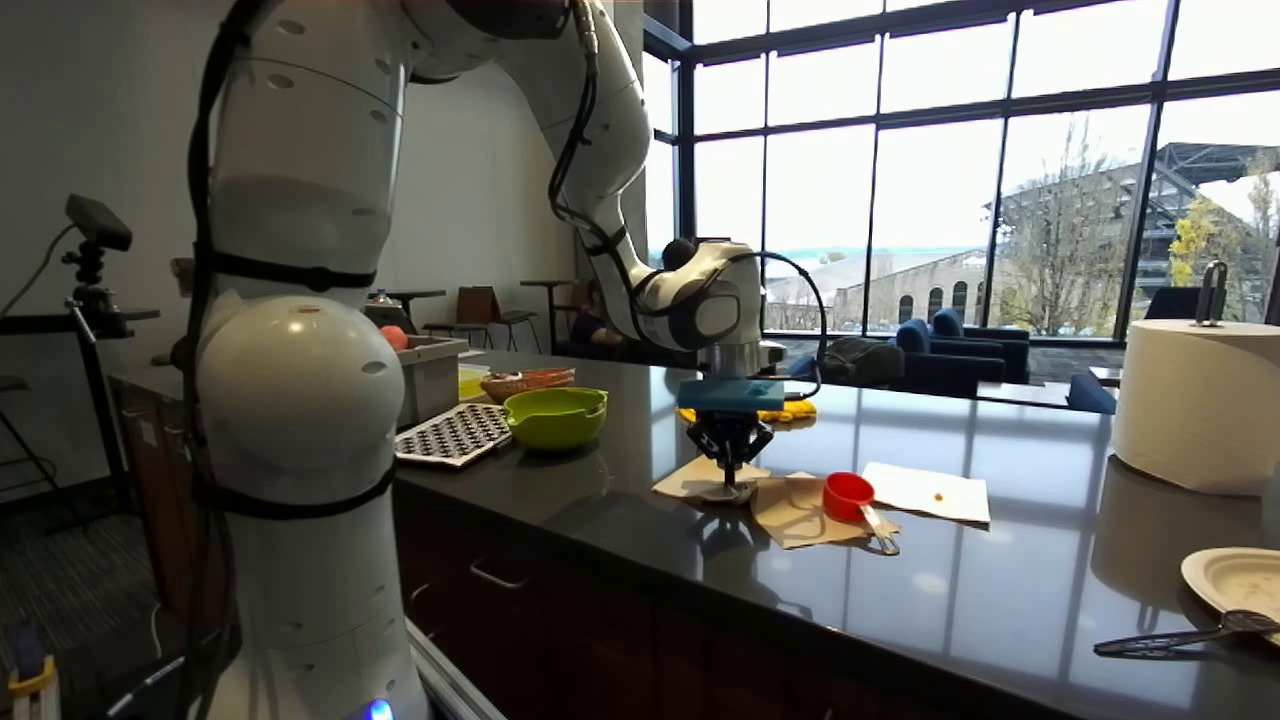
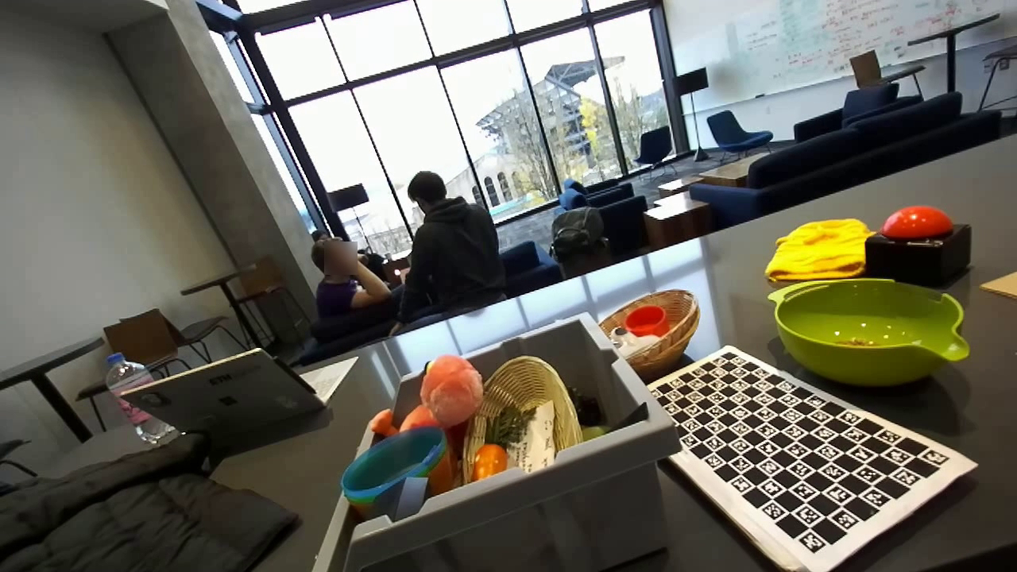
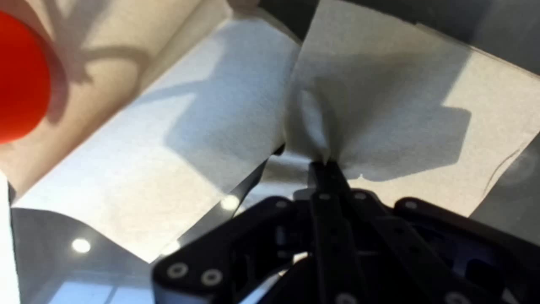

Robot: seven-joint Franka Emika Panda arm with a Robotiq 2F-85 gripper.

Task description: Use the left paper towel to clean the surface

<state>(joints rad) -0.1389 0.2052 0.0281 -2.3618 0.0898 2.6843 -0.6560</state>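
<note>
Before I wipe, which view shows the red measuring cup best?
An exterior view: the red measuring cup shows whole, handle included. The wrist view catches only part of its bowl, at the left edge. An exterior view with a different red cup, in a basket, lacks it.

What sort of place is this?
Likely a shared lounge in an office or campus building, though which I can't tell. The signs: a tall window wall, a navy sofa, and a whiteboard covered in marker writing.
</note>
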